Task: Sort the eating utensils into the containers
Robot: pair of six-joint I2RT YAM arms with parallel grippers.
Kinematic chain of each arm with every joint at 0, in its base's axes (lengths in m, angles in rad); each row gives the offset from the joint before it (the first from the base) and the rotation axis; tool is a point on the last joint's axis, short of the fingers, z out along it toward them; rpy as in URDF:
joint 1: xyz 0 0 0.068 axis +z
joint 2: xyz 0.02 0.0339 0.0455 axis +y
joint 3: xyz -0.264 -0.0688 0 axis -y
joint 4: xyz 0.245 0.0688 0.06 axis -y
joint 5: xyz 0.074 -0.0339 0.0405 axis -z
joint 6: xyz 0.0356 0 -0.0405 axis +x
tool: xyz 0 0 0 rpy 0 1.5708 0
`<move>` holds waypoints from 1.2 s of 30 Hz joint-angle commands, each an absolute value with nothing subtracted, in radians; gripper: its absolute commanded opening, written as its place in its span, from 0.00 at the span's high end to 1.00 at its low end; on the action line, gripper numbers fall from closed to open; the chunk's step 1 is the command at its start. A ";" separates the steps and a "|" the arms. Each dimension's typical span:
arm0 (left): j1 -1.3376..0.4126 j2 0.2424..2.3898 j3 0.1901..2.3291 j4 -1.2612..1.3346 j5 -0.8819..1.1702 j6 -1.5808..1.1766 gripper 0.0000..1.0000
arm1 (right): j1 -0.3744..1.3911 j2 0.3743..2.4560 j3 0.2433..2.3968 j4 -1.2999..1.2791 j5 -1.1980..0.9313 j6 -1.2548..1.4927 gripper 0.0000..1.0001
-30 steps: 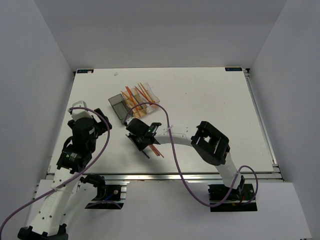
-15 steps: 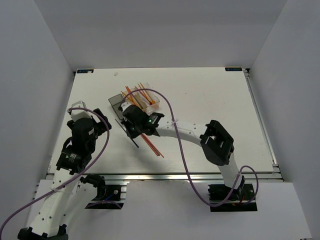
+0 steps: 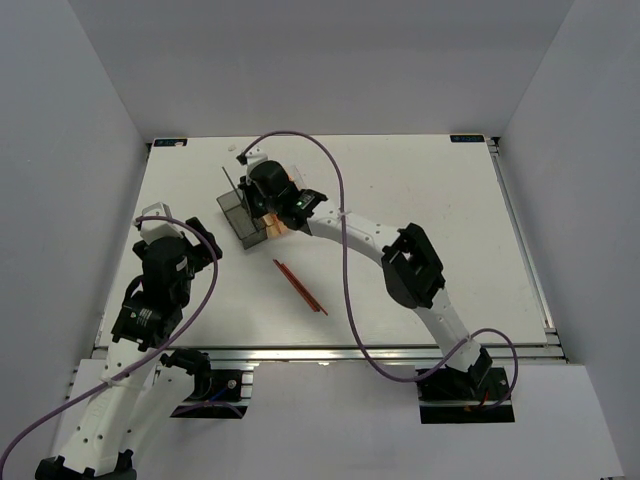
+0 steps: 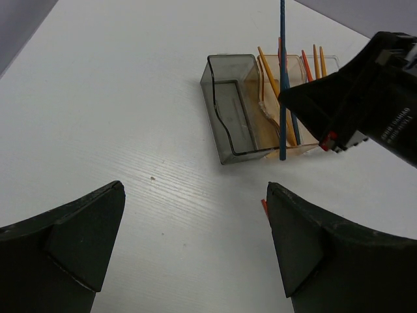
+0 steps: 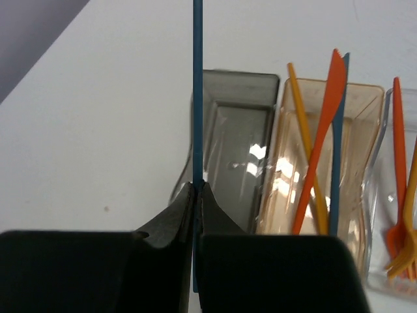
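Note:
My right gripper is shut on a thin blue utensil and holds it upright at the row of bins. In the left wrist view, the utensil hangs in front of the join between the dark grey bin and the amber bin. The grey bin looks empty. The amber bin holds orange, yellow and blue utensils. The clear bin holds orange ones. Two red-orange utensils lie on the table. My left gripper is open and empty above bare table.
The bins stand at the back left of the white table. The right arm stretches across the middle, its purple cable looping over it. The left arm sits at the left near the table's front edge.
My right arm has swung from the table's middle back to the bins, carrying the blue utensil. The red-orange utensils it was over now lie uncovered. The left arm has barely moved.

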State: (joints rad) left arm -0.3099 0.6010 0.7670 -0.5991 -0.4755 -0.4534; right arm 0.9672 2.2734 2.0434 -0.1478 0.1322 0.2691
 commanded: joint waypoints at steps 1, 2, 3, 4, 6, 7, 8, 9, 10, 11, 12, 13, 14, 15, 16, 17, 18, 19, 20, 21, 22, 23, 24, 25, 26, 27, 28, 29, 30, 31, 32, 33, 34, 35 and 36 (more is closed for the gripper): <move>-0.314 0.597 0.765 -0.600 -0.477 -0.457 0.02 | 0.942 2.339 2.100 -0.019 0.063 0.200 1.00; -0.316 0.598 0.765 -0.601 -0.476 -0.457 0.02 | 0.940 2.348 2.099 0.036 0.054 0.190 1.00; -0.314 0.598 0.765 -0.600 -0.474 -0.456 0.02 | 0.934 2.365 2.088 0.063 0.045 0.181 1.00; -0.314 0.600 0.765 -0.600 -0.472 -0.456 0.02 | 0.931 2.378 2.086 0.086 0.031 0.172 1.00; -0.314 0.598 0.765 -0.600 -0.472 -0.456 0.02 | 0.928 2.410 2.114 0.100 0.032 0.175 1.00; -0.314 0.598 0.765 -0.600 -0.472 -0.456 0.02 | 0.928 2.419 2.126 0.092 0.031 0.178 1.00; -0.314 0.598 0.765 -0.600 -0.472 -0.456 0.02 | 0.928 2.425 2.131 0.084 0.028 0.186 1.00; -0.314 0.598 0.764 -0.600 -0.472 -0.456 0.02 | 0.930 2.422 2.119 0.086 0.019 0.187 1.00; -0.314 0.600 0.765 -0.598 -0.471 -0.456 0.02 | 0.930 2.416 2.109 0.087 0.015 0.189 0.92; -0.314 0.606 0.764 -0.598 -0.471 -0.456 0.02 | 0.933 2.407 2.096 0.087 0.023 0.192 0.69; -0.314 0.609 0.765 -0.598 -0.472 -0.456 0.02 | 0.934 2.383 2.082 0.089 0.023 0.193 0.64; -0.314 0.614 0.768 -0.600 -0.474 -0.456 0.02 | 0.936 2.364 2.057 0.086 0.037 0.192 0.61; -0.314 0.620 0.772 -0.601 -0.480 -0.456 0.02 | 0.937 2.324 2.045 0.083 0.040 0.187 0.57; -0.314 0.632 0.773 -0.601 -0.483 -0.456 0.02 | 0.937 2.303 2.031 0.089 0.041 0.181 0.57; -0.314 0.640 0.775 -0.601 -0.482 -0.456 0.02 | 0.939 2.277 1.993 0.097 0.047 0.176 0.57; -0.314 0.647 0.776 -0.601 -0.482 -0.456 0.02 | 0.937 2.254 1.979 0.104 0.076 0.170 0.57; -0.314 0.666 0.779 -0.603 -0.482 -0.456 0.02 | 0.939 2.225 1.973 0.107 0.086 0.152 0.56; -0.314 0.673 0.782 -0.607 -0.482 -0.456 0.02 | 0.937 2.218 1.988 0.091 0.118 0.144 0.56; -0.314 0.679 0.785 -0.610 -0.483 -0.459 0.02 | 0.936 2.214 2.003 0.066 0.135 0.138 0.56; -0.314 0.684 0.784 -0.609 -0.485 -0.459 0.02 | 0.937 2.209 2.012 0.048 0.146 0.123 0.56; -0.314 0.684 0.782 -0.606 -0.483 -0.459 0.02 | 0.937 2.201 2.008 0.038 0.143 0.121 0.56; -0.314 0.686 0.779 -0.604 -0.482 -0.457 0.02 | 0.936 2.192 1.990 0.037 0.137 0.123 0.54; -0.314 0.689 0.781 -0.601 -0.480 -0.457 0.02 | 0.936 2.201 1.996 0.026 0.124 0.123 0.54; -0.314 0.696 0.779 -0.601 -0.479 -0.457 0.02 | 0.936 2.216 2.012 0.006 0.105 0.117 0.53; -0.314 0.701 0.781 -0.604 -0.479 -0.457 0.02 | 0.936 2.261 2.069 -0.062 0.106 0.109 0.53; -0.314 0.704 0.781 -0.607 -0.482 -0.457 0.02 | 0.936 2.282 2.095 -0.089 0.106 0.100 0.52; -0.314 0.707 0.781 -0.609 -0.483 -0.457 0.02 | 0.936 2.302 2.112 -0.106 0.101 0.075 0.51; -0.314 0.706 0.781 -0.609 -0.485 -0.457 0.02 | 0.936 2.334 2.126 -0.124 0.091 0.065 0.50; -0.316 0.706 0.779 -0.606 -0.485 -0.457 0.02 | 0.936 2.348 2.152 -0.135 0.075 0.057 0.49; -0.314 0.704 0.778 -0.604 -0.483 -0.457 0.02 | 0.936 2.367 2.169 -0.147 0.051 0.045 0.48; -0.314 0.704 0.778 -0.604 -0.482 -0.456 0.02 | 0.936 2.400 2.190 -0.164 0.040 0.040 0.48; -0.314 0.706 0.778 -0.603 -0.480 -0.456 0.02 | 0.936 2.416 2.228 -0.182 0.032 0.038 0.48; -0.314 0.706 0.778 -0.603 -0.479 -0.456 0.02 | 0.934 2.431 2.243 -0.189 0.031 0.037 0.47; -0.314 0.710 0.778 -0.601 -0.476 -0.454 0.02 | 0.936 2.451 2.250 -0.190 0.028 0.034 0.46; -0.314 0.710 0.778 -0.603 -0.472 -0.453 0.02 | 0.936 2.457 2.252 -0.186 0.020 0.034 0.46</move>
